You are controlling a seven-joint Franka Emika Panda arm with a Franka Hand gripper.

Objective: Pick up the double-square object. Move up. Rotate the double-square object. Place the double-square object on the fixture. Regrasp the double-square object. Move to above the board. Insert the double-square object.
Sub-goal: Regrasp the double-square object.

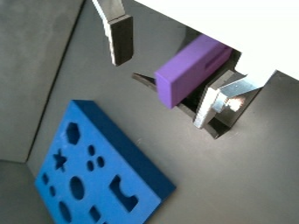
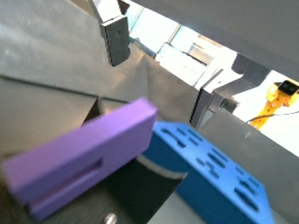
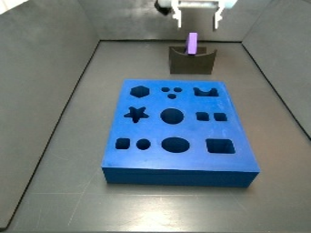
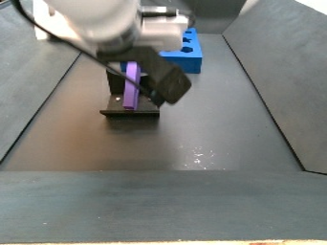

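Note:
The purple double-square object (image 3: 194, 43) leans at a slant in the notch of the dark fixture (image 3: 192, 63) at the far end of the floor. Both wrist views show it as a lilac block (image 1: 187, 68) (image 2: 82, 162) below the fingers. My gripper (image 3: 198, 22) hangs open just above it. Its two silver fingers (image 1: 117, 39) (image 2: 114, 44) are spread wide on either side and touch nothing. The blue board (image 3: 176, 127) with its shaped cut-outs lies flat in the middle of the floor, on the near side of the fixture. A side view shows the fixture (image 4: 132, 107) in front of the board (image 4: 186, 55).
Sloping grey walls (image 3: 73, 82) close the workspace in on both sides. The arm's bulky wrist (image 4: 96, 24) covers part of the block in a side view.

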